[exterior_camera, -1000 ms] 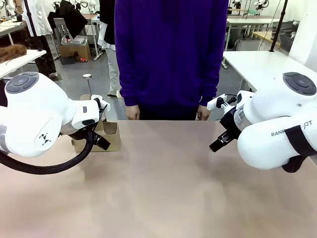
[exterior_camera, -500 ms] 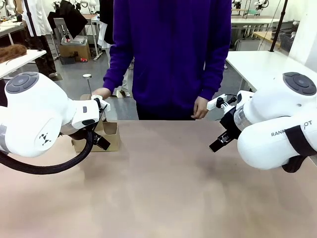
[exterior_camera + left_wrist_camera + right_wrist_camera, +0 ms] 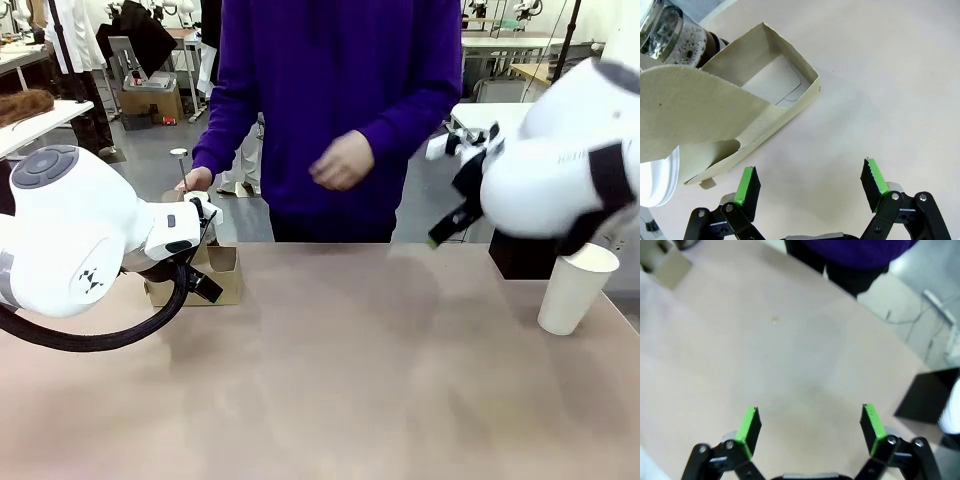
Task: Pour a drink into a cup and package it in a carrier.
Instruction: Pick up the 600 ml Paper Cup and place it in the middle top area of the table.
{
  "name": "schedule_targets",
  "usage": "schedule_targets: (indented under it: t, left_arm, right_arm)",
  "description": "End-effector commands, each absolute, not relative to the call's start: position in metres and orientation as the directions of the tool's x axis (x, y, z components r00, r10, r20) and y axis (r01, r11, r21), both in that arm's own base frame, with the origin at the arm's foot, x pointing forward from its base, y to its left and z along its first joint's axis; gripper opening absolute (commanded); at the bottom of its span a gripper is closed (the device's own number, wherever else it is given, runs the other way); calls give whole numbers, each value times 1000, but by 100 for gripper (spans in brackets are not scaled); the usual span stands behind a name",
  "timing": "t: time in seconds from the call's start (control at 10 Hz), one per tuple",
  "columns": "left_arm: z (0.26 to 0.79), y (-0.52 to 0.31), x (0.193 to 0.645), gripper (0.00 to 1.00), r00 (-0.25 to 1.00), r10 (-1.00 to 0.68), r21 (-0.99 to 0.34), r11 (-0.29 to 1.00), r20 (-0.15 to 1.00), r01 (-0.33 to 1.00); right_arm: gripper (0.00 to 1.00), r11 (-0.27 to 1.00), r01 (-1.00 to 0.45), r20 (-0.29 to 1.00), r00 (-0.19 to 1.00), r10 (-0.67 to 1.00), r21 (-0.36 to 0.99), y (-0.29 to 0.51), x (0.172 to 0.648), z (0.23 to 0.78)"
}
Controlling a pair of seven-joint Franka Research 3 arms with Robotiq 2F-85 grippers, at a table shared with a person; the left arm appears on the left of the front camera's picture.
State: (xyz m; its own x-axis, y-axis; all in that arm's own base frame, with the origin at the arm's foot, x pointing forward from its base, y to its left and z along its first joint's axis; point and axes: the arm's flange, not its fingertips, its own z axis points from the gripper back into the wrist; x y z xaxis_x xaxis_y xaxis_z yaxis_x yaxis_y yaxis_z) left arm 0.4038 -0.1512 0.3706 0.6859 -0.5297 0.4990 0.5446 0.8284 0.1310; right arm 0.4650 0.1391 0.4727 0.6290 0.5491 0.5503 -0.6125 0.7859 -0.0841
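Counter (image 3: 330, 380): pale tan, bare across the middle; goods sit at its two ends.
Cup (image 3: 575, 288): tall white paper cup, upright, near the counter's right edge, just in front of a black box (image 3: 518, 258); appears empty.
Carrier (image 3: 218, 275): brown cardboard, at the far left of the counter, well apart from the cup. In the left wrist view its handle panel (image 3: 695, 112) leans over one slot; the other slot lies open and empty.
Drink: not clearly seen; only froth shows inside a glass carafe (image 3: 670, 32) just behind the carrier.
Left end effector (image 3: 810, 172): released, jaws spread wide, nothing between the pads, hovering over bare counter just beside the carrier.
Right end effector (image 3: 810, 412): released, jaws wide, empty, held high over the counter's right half.
Person: standing at the far side; one hand (image 3: 342, 160) raised at chest height, the other hand (image 3: 195, 180) low, near the carrier's corner.
Stage, as judged: nothing poured, nothing packed.
Hazard 1: the light, empty cup would tip if the right arm's bulk brushes it.
Hazard 2: the leaning handle panel may block a slot when the cup goes in.
Hazard 3: the low hand is close to the left arm; a sudden move risks contact.
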Motion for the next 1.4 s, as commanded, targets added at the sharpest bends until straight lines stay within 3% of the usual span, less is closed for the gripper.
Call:
schedule_targets:
  t: [0.0,0.3,0.6,0.9,1.0,1.1,1.3]
  left_arm:
    - [371,-151,404,100,686,-530,131,828,499,545]
    - [371,-151,404,100,686,-530,131,828,499,545]
    - [371,-151,404,100,686,-530,131,828,499,545]
    - [371,-151,404,100,686,-530,131,828,499,545]
    - [371,-151,404,100,686,-530,131,828,499,545]
    - [371,-151,404,100,686,-530,131,828,499,545]
    - [371,-151,404,100,686,-530,131,828,499,545]
  right_arm:
    - [100,700,-713,606,576,548,44,56,496,505]
    - [100,558,-814,762,462,455,160,-74,496,520]
    - [100,471,-846,873,407,267,250,-175,476,462]
    - [100,427,-870,931,334,147,245,-208,466,394]
    - [100,415,-880,948,300,108,231,-207,464,389]
    - [100,452,-851,918,369,146,270,-207,444,394]
    - [100,452,-851,918,369,146,270,-207,444,394]
